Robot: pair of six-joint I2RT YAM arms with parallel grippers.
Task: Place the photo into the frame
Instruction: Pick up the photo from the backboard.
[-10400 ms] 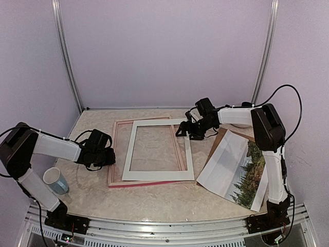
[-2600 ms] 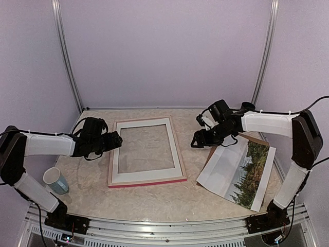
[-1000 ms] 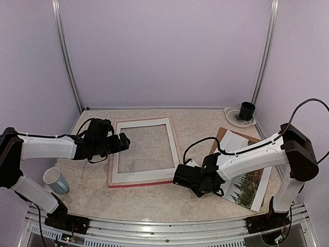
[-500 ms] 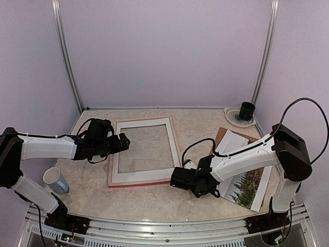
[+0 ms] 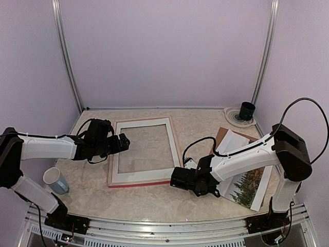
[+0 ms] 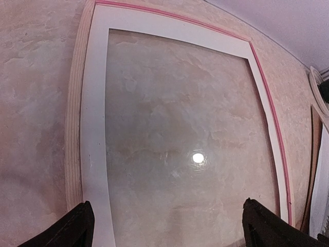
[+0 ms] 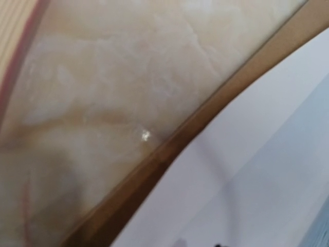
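The frame (image 5: 144, 183) lies flat left of centre, its pink edge toward me, with a white mat (image 5: 154, 123) inside it. My left gripper (image 5: 122, 143) hovers open over the frame's left side; the left wrist view shows the mat (image 6: 95, 128), the pink edge (image 6: 267, 87) and both fingertips (image 6: 77, 231) wide apart. The photo (image 5: 247, 181) lies at the right on a brown backing board (image 5: 222, 135). My right gripper (image 5: 176, 179) sits low by their near-left corner. Its wrist view shows mostly table top, with the board's edge (image 7: 154, 164), the photo's pale part (image 7: 257, 154) and a sliver of the frame; its fingers are hidden.
A white and blue cup (image 5: 55, 180) stands near the left arm's base. A dark cup (image 5: 247, 110) on a round white coaster sits at the back right corner. Walls close off the back and both sides.
The right arm has moved a long way toward me, near the photo's near-left corner. The left arm has risen and opened its gripper, and the mat now sits inside the frame, which has not moved.
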